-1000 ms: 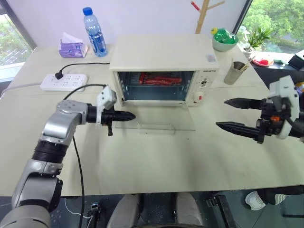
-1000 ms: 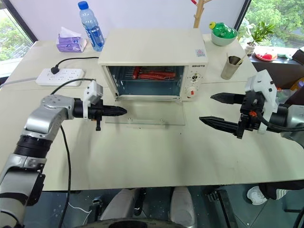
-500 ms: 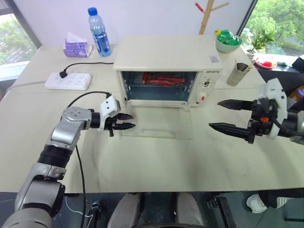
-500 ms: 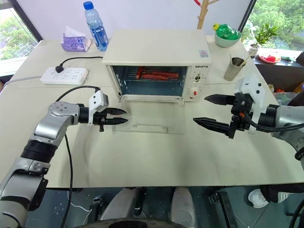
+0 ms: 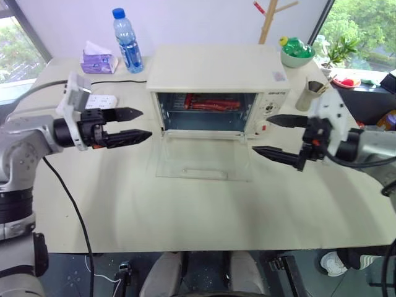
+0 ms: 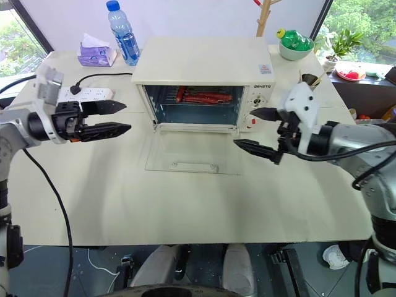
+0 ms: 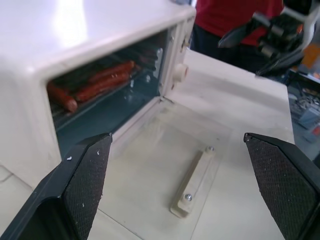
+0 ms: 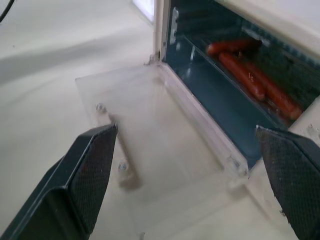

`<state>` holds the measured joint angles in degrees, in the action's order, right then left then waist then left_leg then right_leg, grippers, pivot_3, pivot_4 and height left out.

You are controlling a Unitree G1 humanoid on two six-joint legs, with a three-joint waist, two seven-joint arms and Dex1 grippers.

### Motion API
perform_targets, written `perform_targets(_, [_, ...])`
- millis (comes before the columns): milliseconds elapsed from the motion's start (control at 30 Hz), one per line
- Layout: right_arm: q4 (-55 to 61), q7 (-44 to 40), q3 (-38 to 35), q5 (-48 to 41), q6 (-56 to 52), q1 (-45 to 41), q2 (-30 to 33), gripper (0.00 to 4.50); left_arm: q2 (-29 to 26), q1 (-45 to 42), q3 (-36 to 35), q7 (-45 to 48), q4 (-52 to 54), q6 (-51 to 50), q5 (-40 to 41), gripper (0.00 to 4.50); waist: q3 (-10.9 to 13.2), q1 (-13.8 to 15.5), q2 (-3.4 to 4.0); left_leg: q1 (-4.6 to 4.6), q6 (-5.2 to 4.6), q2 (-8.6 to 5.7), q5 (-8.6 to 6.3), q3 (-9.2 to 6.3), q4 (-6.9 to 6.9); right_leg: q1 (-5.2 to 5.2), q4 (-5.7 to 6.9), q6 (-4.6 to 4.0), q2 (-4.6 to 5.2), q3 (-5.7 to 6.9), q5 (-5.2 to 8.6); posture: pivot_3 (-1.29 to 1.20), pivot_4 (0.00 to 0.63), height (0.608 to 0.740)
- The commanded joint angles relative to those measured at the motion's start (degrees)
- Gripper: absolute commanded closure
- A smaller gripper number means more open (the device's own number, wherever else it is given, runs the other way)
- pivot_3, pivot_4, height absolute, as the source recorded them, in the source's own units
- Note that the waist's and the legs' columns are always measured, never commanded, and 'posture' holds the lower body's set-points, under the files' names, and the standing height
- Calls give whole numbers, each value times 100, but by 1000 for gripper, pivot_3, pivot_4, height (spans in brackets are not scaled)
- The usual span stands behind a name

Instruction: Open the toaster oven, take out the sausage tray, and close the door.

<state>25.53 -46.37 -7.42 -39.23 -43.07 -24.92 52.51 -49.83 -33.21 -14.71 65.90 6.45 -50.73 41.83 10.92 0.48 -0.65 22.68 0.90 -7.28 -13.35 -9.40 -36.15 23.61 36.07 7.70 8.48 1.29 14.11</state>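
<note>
So the oven point(image 5: 216, 90) is sitting upper centre of the frame with its door point(image 5: 204, 158) lying flat on the table point(image 5: 185, 204), leaving the mouth free for a reach. The left gripper point(image 5: 127, 125) and right gripper point(image 5: 272, 135) are hovering either side of it, fingers spread wide, holding nothing. The sausage tray point(image 5: 213, 103) is sitting inside on the rack, long axis running left-right, long side facing the opening.

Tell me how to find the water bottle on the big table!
Find the cream-white toaster oven at the back middle of the table. Look just past its left top corner, beside the purple tissue pack. The water bottle stands upright there, clear with a blue cap and blue label, the tallest thing nearby.
</note>
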Motion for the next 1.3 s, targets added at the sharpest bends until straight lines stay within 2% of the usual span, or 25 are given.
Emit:
perform_targets(33, [-53,514,914,989,579,-726,-591,909,-162,214,-207,-185,333,95,28,0,0,-51,0,-2,1,1,0,3,2,1,0,-1,0,-3,0,0,150,739])
perform_targets(100, [-326,669,1444,1673,1000,-1038,-893,1814,-164,307,-184,-265,387,178,0,0,0,-98,-1,-5,6,1,3,4,5,3,3,-1,-1,-9,-1,0,150,739])
perform_targets(300, [-1666,1035,2621,3328,2212,-1929,-1847,1814,-142,402,-97,-422,485,331,-9,0,0,-130,-3,-5,10,-2,6,3,7,6,4,-3,-4,-11,-2,0,150,739])
perform_targets(467, [-2873,1206,3133,4298,3235,-2452,-2462,1814,-136,405,7,-478,496,406,-13,0,0,-142,-3,-5,29,2,17,-3,16,11,6,-11,-17,-16,-7,0,150,739])
perform_targets(567, [-3510,1291,3195,4617,3672,-2699,-2766,1814,-117,344,51,-500,442,387,10,0,0,-145,-3,-5,46,10,27,-4,18,14,6,-14,-32,-28,-9,0,150,739])
perform_targets(667, [-4097,1362,3165,4810,3958,-2897,-3047,2687,-91,277,77,-511,365,366,36,0,0,-162,-3,-5,49,25,29,-3,20,22,6,-28,-56,-41,-17,0,150,739])
perform_targets(767, [-4519,1419,3132,4971,4215,-3005,-3221,4204,-75,226,118,-517,316,385,29,0,0,-166,-3,-6,72,43,42,-2,29,34,9,-43,-77,-47,-27,0,150,739])
perform_targets(800, [-4637,1435,3115,5008,4280,-3033,-3274,4490,-64,205,137,-527,305,390,28,0,0,-166,-3,-6,72,50,42,-1,36,38,10,-49,-82,-47,-31,0,150,739])
perform_targets(1067, [-5676,1717,3128,5432,4887,-3281,-3560,4490,32,173,238,-571,367,410,16,0,0,-210,-3,-7,93,93,55,19,65,72,15,-83,-123,-65,-52,0,150,739])
perform_targets(1300, [-5952,1772,3064,5581,5164,-3339,-3624,4490,77,112,289,-584,285,453,-10,0,0,-307,-3,-13,113,113,67,44,89,87,14,-96,-140,-85,-60,0,150,739])
